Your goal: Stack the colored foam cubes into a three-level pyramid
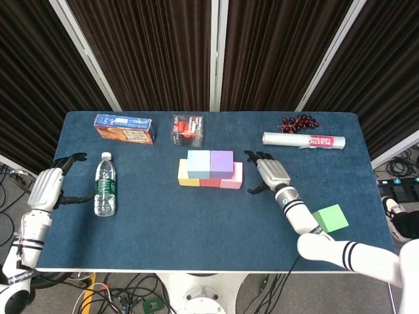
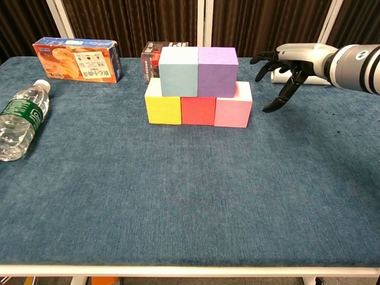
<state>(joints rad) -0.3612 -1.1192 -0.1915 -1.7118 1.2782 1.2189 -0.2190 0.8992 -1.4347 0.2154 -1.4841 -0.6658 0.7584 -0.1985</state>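
A yellow cube (image 2: 163,108), a red cube (image 2: 198,110) and a pink cube (image 2: 233,111) form a row mid-table. On top sit a light blue cube (image 2: 178,71) and a purple cube (image 2: 217,71). A green cube (image 1: 330,218) lies alone near the front right edge, seen in the head view only. My right hand (image 2: 285,66) hovers open just right of the stack, fingers spread, holding nothing. My left hand (image 1: 47,186) hovers open at the table's left edge, beside the water bottle.
A water bottle (image 1: 105,185) lies at the left. An orange box (image 1: 124,128) and a small clear box (image 1: 187,129) stand at the back. A white roll (image 1: 303,140) and dark grapes (image 1: 299,122) lie at the back right.
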